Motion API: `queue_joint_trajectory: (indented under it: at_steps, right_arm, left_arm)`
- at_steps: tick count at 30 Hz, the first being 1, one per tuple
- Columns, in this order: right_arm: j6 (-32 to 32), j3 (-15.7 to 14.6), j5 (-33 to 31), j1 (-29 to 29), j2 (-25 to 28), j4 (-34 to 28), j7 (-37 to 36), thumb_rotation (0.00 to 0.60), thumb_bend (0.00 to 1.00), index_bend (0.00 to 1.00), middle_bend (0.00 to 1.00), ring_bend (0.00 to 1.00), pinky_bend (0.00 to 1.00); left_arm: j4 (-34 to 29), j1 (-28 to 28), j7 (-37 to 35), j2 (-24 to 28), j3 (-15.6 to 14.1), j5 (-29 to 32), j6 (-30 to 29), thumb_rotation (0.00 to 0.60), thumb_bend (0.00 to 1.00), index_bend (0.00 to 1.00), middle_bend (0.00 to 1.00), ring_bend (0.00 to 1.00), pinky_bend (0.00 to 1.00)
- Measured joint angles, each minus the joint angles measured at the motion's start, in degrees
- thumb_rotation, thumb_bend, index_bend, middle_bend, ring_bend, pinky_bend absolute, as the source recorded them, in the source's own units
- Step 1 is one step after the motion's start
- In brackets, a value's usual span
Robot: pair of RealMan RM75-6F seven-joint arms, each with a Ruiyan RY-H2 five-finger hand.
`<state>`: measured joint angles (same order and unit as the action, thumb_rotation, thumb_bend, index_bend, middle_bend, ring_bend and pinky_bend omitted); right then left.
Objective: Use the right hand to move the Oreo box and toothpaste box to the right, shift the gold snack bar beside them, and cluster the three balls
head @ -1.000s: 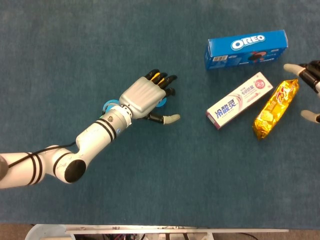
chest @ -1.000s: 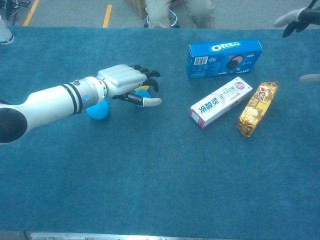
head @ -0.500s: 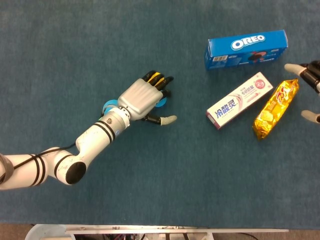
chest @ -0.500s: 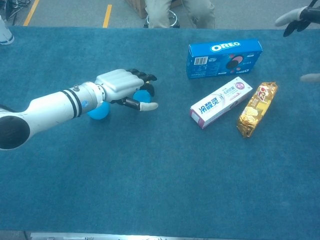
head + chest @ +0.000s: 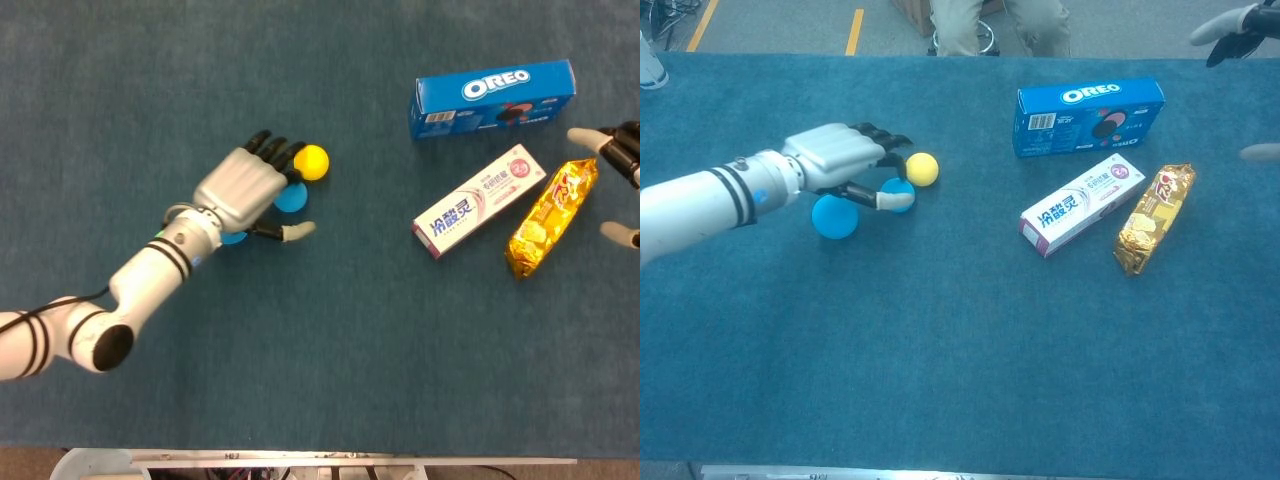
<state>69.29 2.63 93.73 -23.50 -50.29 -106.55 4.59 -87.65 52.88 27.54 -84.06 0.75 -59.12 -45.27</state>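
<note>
While the Oreo box (image 5: 494,98), toothpaste box (image 5: 479,200) and gold snack bar (image 5: 551,218) are lying together, the empty, spread left robot hand (image 5: 243,186) is hovering over the balls (image 5: 881,196), apparently clustering them; the right robot hand (image 5: 618,160) is waiting open beside the gold snack bar.

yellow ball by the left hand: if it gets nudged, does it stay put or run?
Likely runs: the yellow ball is round and sits free on the flat blue tabletop, nothing walling it in. It probably is light, so a small touch from the left hand could send it off. The cloth-like surface may slow it somewhat.
</note>
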Motion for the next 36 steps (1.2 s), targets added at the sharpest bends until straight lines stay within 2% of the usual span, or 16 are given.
queue_joint_trajectory:
  at_steps: [6,11,20,30,36]
  right_arm:
    - [0.1,0.2,0.4,-0.1,0.0,-1.1,0.4,0.600,0.00,0.20,0.33,0.29,0.53]
    - [0.3,0.1,0.8,0.3,0.1,-1.7,1.0,0.600,0.00,0.20,0.33,0.29,0.53]
    - [0.5,-0.1,0.5,0.9,0.5,-1.3,0.6,0.600,0.00,0.20,0.33,0.29,0.53]
    - [0.5,-0.2,0.1,1.3,0.2,0.4,-0.7,0.600,0.00,0.20,0.33,0.29,0.53]
    - [0.4,-0.1,-0.1,1.4,0.1,0.9,-1.1,0.600,0.00,0.20,0.33,0.29,0.53]
  left_arm:
    - [-4.2,-1.3,-0.1,4.2,0.1,-0.1,-2.4,0.003,0.18,0.24,0.00,0.00,0.00]
    - [-5.2,-1.2,-1.5,4.3,1.7,-0.3,-2.7,0.005,0.18,0.24,0.00,0.00,0.00]
    - [-3.1,1.5,-1.6,-0.2,4.2,1.9,-0.7,0.006,0.18,0.24,0.00,0.00,0.00]
    - [3.8,5.1,-0.1,-6.3,6.8,8.9,1.0,0.009,0.18,0.24,0.00,0.00,0.00]
    - [8.0,6.6,0.6,-9.2,6.9,11.8,2.0,0.009,0.18,0.23,0.00,0.00,0.00]
